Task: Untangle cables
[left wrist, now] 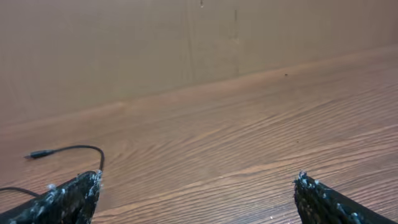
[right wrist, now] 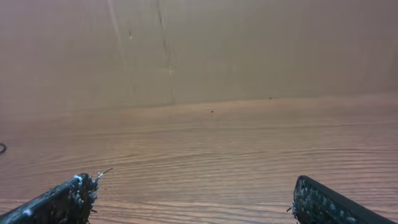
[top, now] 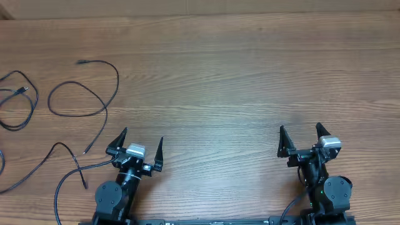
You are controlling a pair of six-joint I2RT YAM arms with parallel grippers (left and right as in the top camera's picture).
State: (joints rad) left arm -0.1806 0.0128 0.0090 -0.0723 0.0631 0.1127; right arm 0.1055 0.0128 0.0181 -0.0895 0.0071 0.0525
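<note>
Several thin black cables lie on the wooden table at the left in the overhead view. One cable (top: pixel 94 94) runs from a plug at the top, loops, and ends near my left gripper. Another cable (top: pixel 19 106) loops at the far left edge. A third cable (top: pixel 44 162) snakes along the lower left. My left gripper (top: pixel 141 142) is open and empty, just right of the cables. Its wrist view shows a cable end (left wrist: pixel 68 150) ahead of the left finger. My right gripper (top: pixel 300 133) is open and empty, far from the cables.
The wooden table (top: pixel 219 75) stretches across the view. A brown cardboard wall (left wrist: pixel 155 43) stands behind its far edge, also in the right wrist view (right wrist: pixel 249 50). Thicker black arm wires (top: pixel 69 181) curl beside the left arm's base.
</note>
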